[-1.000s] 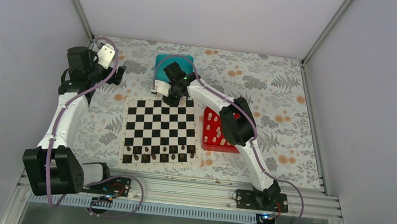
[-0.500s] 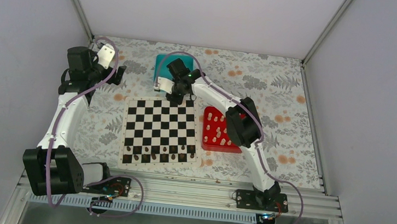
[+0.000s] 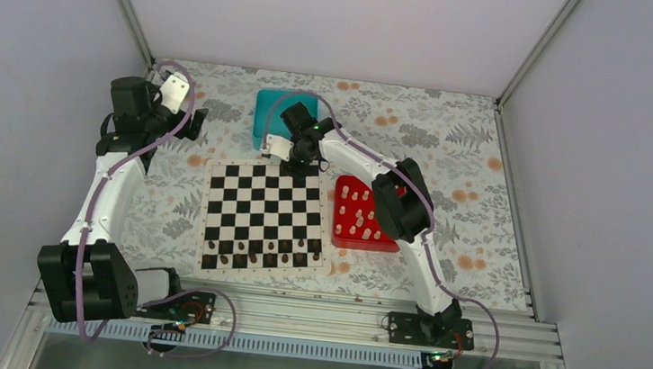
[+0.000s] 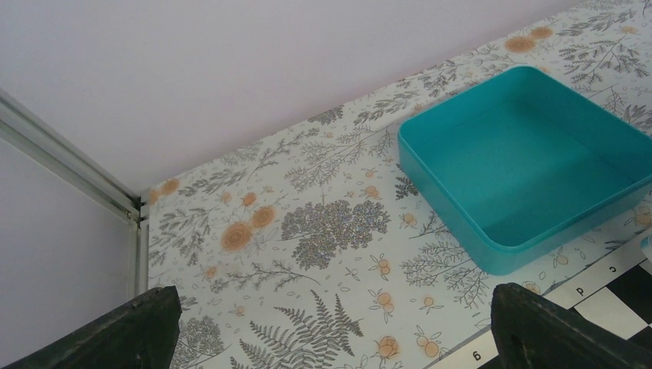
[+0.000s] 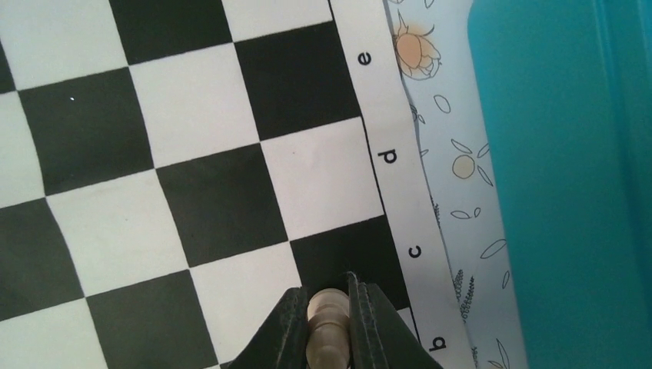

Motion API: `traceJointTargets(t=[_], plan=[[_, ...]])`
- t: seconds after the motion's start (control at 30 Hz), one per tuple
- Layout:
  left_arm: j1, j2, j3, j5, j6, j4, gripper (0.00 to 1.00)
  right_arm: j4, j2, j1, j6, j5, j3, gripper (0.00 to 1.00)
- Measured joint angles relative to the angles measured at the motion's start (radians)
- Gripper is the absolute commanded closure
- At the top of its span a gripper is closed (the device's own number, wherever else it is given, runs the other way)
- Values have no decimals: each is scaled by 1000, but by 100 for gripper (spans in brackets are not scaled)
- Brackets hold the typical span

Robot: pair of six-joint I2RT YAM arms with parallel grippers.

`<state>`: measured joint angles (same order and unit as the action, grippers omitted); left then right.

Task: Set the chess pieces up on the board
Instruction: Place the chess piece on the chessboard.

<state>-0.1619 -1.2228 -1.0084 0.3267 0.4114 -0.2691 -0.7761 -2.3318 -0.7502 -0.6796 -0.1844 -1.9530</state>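
The black-and-white board [image 3: 263, 217] lies mid-table; a row of dark pieces stands along its near edge. My right gripper [image 3: 298, 159] hovers over the board's far right edge. In the right wrist view it [image 5: 329, 307] is shut on a pale cream chess piece [image 5: 326, 317], held over the black square by the letter c. Several more cream pieces [image 3: 358, 216] lie in the red tray [image 3: 340, 237] right of the board. My left gripper [image 3: 186, 122] is open and empty at the far left; its fingertips [image 4: 138, 323] frame the floral cloth.
A teal box [image 3: 269, 109] stands behind the board, empty in the left wrist view [image 4: 523, 165], close to my right gripper [image 5: 569, 184]. Grey walls enclose the table on three sides. The floral cloth [image 3: 461, 152] covers the table.
My right gripper has moved slightly rightward, staying at the board's far edge by the teal box. The left arm has not moved.
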Motion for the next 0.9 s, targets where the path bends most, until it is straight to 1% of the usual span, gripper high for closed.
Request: traceJointTargets(t=[0.43,0.9], plan=[[0,0,0,0,0,0,0,6,0,0,0,-23,-6,91],[0,-4,0,0,0,-1,0,13,-13,0,0,-40,-52,91]])
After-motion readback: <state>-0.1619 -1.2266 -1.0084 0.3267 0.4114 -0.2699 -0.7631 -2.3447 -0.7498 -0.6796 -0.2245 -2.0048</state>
